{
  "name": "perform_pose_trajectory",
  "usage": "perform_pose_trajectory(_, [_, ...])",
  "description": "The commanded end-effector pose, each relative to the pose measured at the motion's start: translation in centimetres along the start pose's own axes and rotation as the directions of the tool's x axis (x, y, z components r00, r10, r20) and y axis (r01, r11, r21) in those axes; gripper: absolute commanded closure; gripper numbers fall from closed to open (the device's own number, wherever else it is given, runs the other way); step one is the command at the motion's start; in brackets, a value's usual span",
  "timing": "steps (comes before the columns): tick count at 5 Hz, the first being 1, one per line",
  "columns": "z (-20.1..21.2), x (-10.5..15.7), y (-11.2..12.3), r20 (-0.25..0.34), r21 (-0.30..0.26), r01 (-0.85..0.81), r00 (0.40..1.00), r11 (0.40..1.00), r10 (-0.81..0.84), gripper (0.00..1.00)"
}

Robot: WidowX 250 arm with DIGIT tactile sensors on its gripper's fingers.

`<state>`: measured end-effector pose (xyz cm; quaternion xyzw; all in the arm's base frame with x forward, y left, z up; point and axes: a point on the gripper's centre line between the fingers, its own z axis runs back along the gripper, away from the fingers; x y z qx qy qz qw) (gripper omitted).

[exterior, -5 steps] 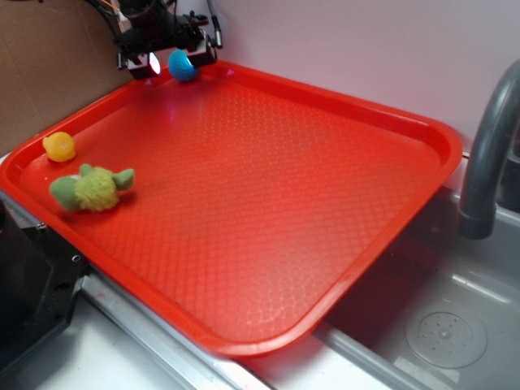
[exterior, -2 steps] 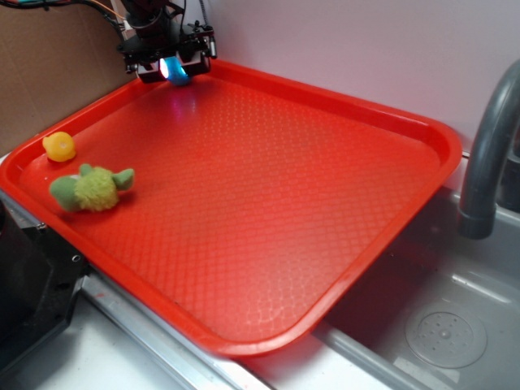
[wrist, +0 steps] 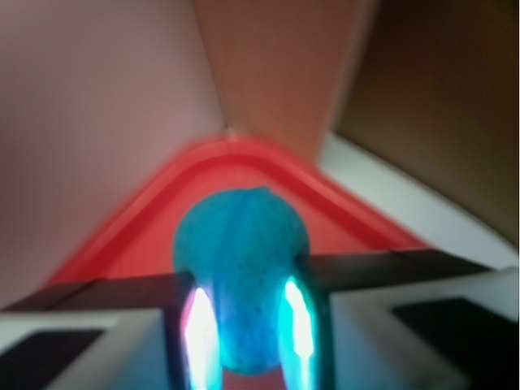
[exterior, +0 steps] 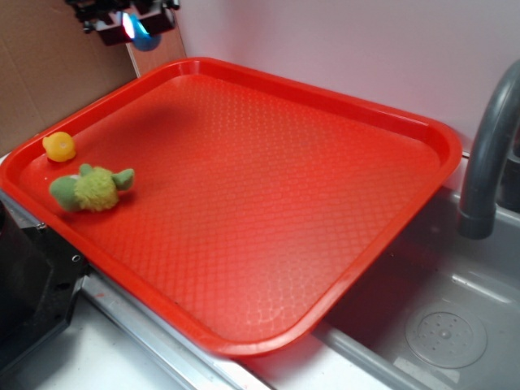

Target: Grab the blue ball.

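The blue ball hangs in the air above the far left corner of the red tray, squeezed between my gripper's two fingers. In the wrist view the blue ball fills the gap between the glowing pads, with the tray's corner below and beyond it. The gripper is shut on the ball. The arm itself is cut off by the top edge of the exterior view.
A small yellow-orange toy and a fuzzy green plush toy lie at the tray's left side. A grey faucet rises at the right over a steel sink. A brown cardboard wall stands behind the gripper.
The gripper closed on the blue ball at the tray's far corner, then lifted it up and to the left, clear of the tray.
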<state>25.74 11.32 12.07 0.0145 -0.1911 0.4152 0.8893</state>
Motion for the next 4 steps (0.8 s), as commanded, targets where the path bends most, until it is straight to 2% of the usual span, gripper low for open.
perform_pose_trajectory(1, [4.9,-1.3,-0.6,-0.143,0.051,-0.003,0.99,0.999,0.01,1.0])
perform_pose_trajectory(2, [6.9,-3.1,-1.2,-0.176,0.06,0.037,0.984,0.998,-0.026,1.0])
perform_pose_trajectory(3, [8.0,-4.2,-1.8,-0.178,0.014,0.15,0.973,0.989,-0.145,1.0])
perform_pose_trajectory(4, [8.2,-4.5,-2.1,-0.212,-0.026,0.242,0.947,0.97,-0.242,1.0])
